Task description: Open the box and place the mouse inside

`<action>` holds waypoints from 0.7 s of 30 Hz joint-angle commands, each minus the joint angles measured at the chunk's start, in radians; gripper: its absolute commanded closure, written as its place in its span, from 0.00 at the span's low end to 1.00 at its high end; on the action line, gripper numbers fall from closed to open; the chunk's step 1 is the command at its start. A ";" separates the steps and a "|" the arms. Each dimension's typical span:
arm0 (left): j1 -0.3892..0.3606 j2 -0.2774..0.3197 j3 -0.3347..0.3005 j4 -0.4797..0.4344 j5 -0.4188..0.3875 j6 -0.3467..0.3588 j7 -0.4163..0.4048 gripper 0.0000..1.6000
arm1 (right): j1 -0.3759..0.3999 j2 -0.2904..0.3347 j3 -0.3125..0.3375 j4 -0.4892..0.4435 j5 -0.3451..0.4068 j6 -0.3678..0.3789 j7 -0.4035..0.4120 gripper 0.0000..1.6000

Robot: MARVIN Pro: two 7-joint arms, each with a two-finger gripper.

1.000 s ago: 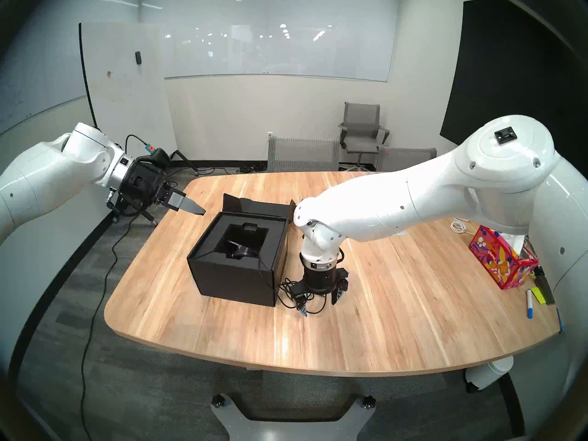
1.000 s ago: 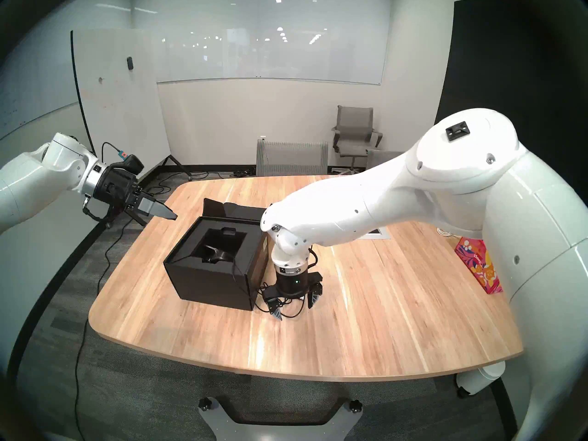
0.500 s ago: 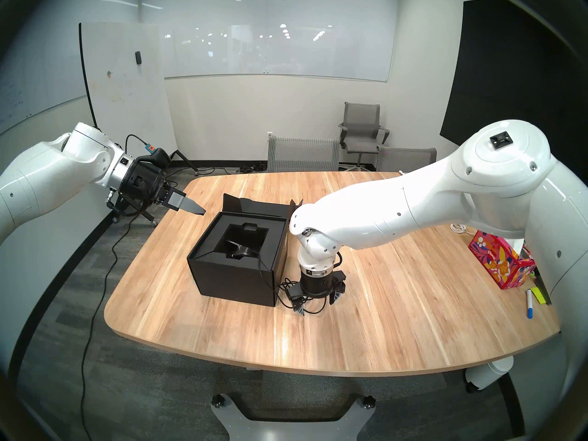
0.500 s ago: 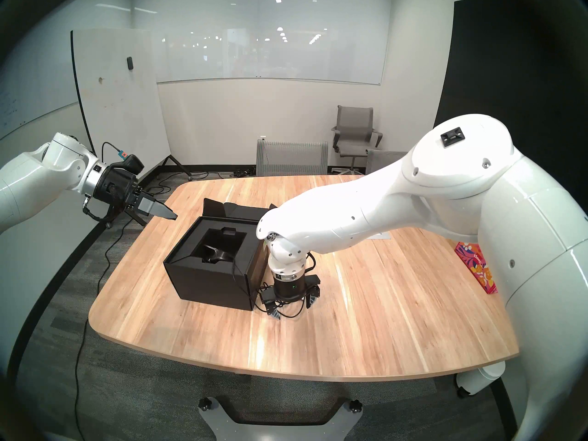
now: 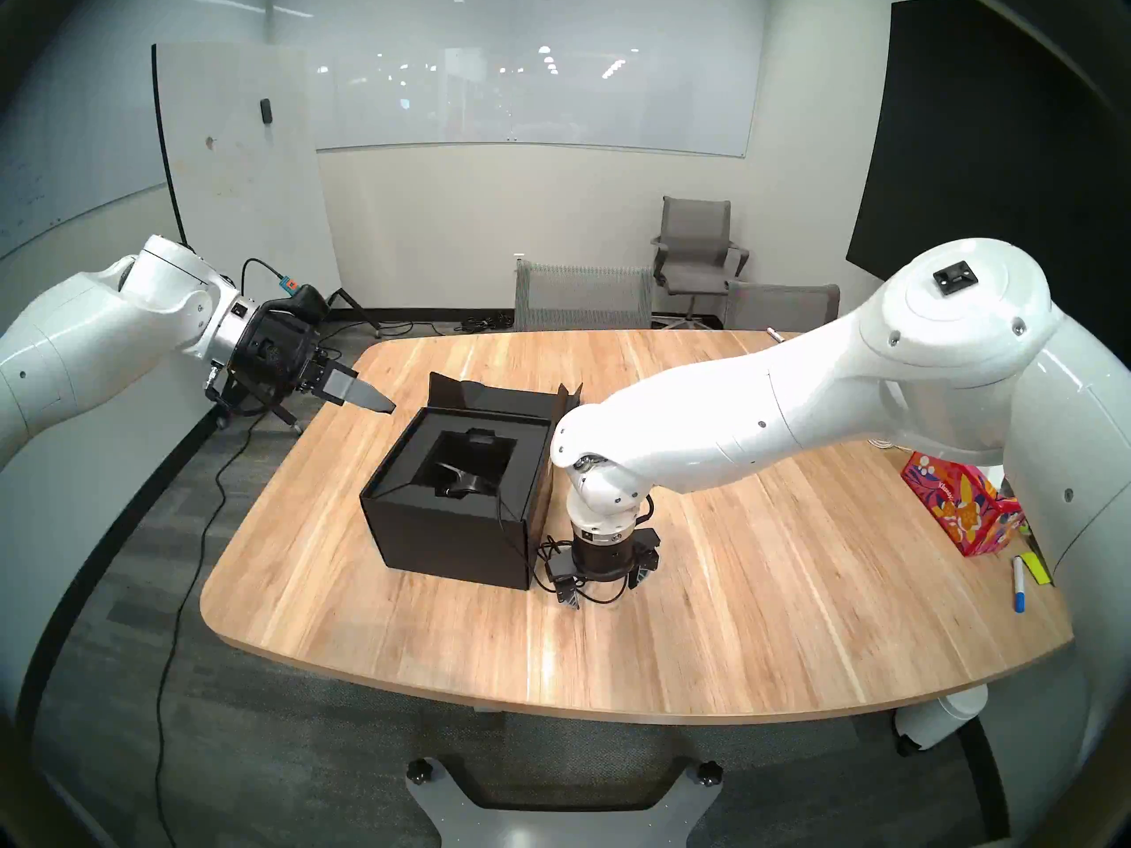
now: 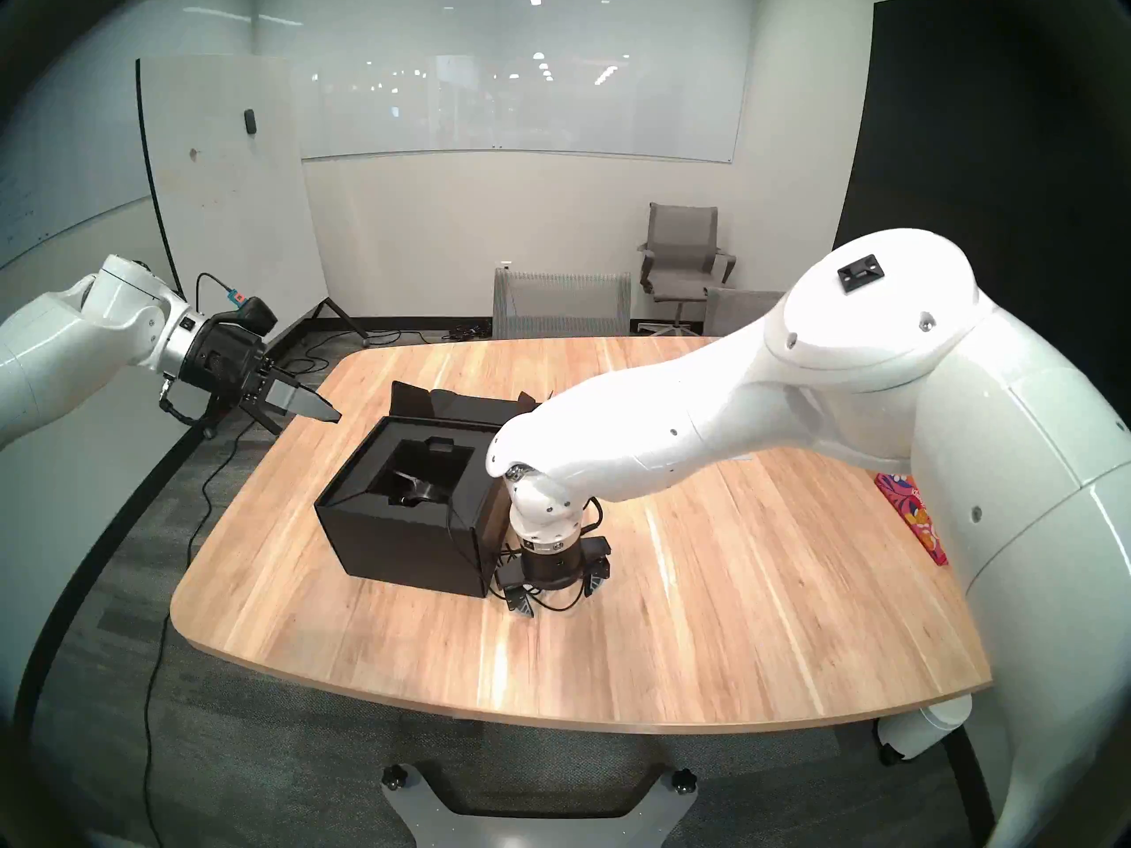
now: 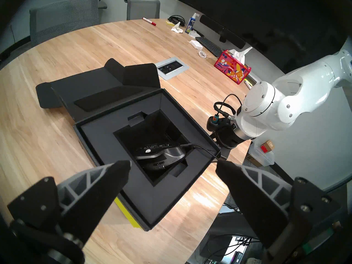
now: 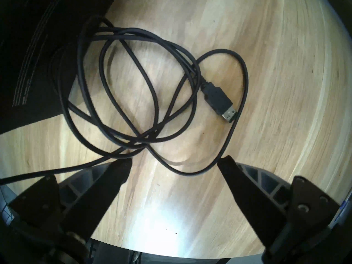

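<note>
Box is open, flap lid folded back behind it. Mouse already sits in the foam insert's cutout, tilted, side buttons showing. Its cable runs out over the box's right rim and down to a loose coil on the table, USB plug lying flat on the wood at the coil's edge.

Right gripper points straight down over that coil, just right of the box wall, fingers spread wide with nothing between them. In the wrist view the coil lies mostly ahead of the fingertips; 1 loop crosses the gap between them. My read: it's lined up to gather the cable so the rest can follow the mouse in. Thin, springy cable, so the loops may slip out of the pinch.

Left gripper hangs off the box's far-left corner, aimed down at the opening, fingers apart, empty. Looks parked clear of the right arm.

Box holds mouse only; cable is mostly outside.
</note>
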 commanded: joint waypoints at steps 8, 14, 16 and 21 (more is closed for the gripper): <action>-0.021 -0.001 -0.012 0.002 -0.004 -0.002 -0.028 0.00 | 0.007 0.004 0.002 -0.008 -0.012 -0.038 -0.009 0.52; -0.021 -0.001 -0.011 0.002 -0.005 -0.003 -0.028 0.00 | 0.017 0.013 0.003 -0.030 -0.015 -0.057 -0.021 0.90; -0.021 -0.001 -0.011 0.002 -0.005 -0.003 -0.028 0.00 | 0.018 0.014 0.003 -0.032 -0.016 -0.058 -0.022 0.95; -0.022 -0.001 -0.011 0.002 -0.005 -0.003 -0.028 0.00 | 0.016 0.017 0.005 -0.035 -0.021 -0.065 -0.024 1.00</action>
